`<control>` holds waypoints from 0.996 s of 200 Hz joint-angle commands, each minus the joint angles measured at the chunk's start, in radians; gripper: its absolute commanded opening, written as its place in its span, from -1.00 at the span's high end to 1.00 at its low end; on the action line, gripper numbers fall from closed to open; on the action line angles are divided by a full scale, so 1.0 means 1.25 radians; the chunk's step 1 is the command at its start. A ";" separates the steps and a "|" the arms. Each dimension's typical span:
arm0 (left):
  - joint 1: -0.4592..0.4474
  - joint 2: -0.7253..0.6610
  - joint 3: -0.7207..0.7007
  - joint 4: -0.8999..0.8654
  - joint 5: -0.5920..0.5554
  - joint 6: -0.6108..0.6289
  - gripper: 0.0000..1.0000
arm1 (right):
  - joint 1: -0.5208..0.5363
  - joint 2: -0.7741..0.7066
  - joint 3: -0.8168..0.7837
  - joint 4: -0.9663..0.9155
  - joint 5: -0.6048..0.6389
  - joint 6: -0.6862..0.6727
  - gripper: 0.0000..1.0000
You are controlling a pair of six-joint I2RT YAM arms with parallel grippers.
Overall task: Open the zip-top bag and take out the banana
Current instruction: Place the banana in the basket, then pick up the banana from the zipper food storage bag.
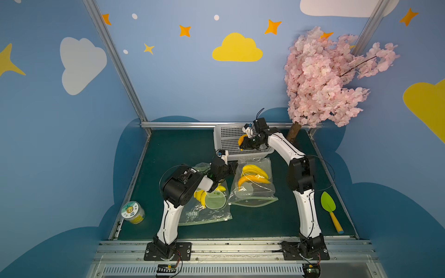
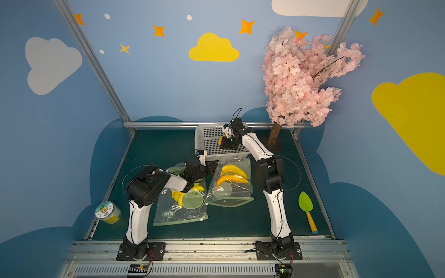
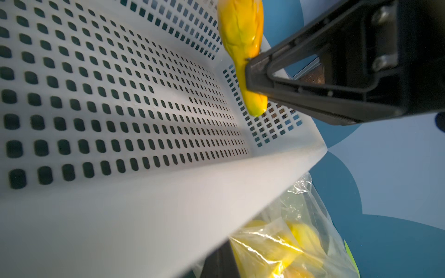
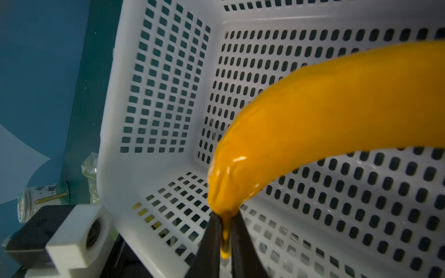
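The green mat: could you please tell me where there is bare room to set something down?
Free: far-left corner between basket and side rail; front strip between bags and front rail. Crowded: middle, with bags, left arm and right arm.

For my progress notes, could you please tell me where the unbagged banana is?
In both top views the banana hangs inside the white basket at the table's far edge, stem between the right gripper's jaws, beside the tree trunk.

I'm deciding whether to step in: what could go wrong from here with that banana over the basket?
The right claw pinches the banana only by its thin stem, so it may slip or swing early. Hanging clear of the basket floor, it could bounce or land askew against a wall when released.
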 commanded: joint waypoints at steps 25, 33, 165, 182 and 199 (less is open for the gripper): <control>-0.007 -0.023 0.004 -0.030 -0.020 0.003 0.95 | -0.003 -0.188 -0.112 -0.002 0.039 -0.020 0.12; -0.009 -0.024 0.004 -0.032 -0.021 0.003 0.95 | 0.000 -0.254 -0.181 0.027 0.049 -0.021 0.09; -0.003 -0.010 0.027 -0.120 0.017 -0.022 0.95 | 0.624 -1.274 -1.294 0.193 0.592 0.324 0.32; -0.002 -0.008 0.028 -0.122 0.015 -0.026 0.95 | 0.712 -1.181 -1.307 0.238 0.667 0.358 0.28; -0.003 -0.015 0.026 -0.122 0.016 -0.022 0.95 | 0.723 -1.077 -1.307 0.283 0.709 0.445 0.28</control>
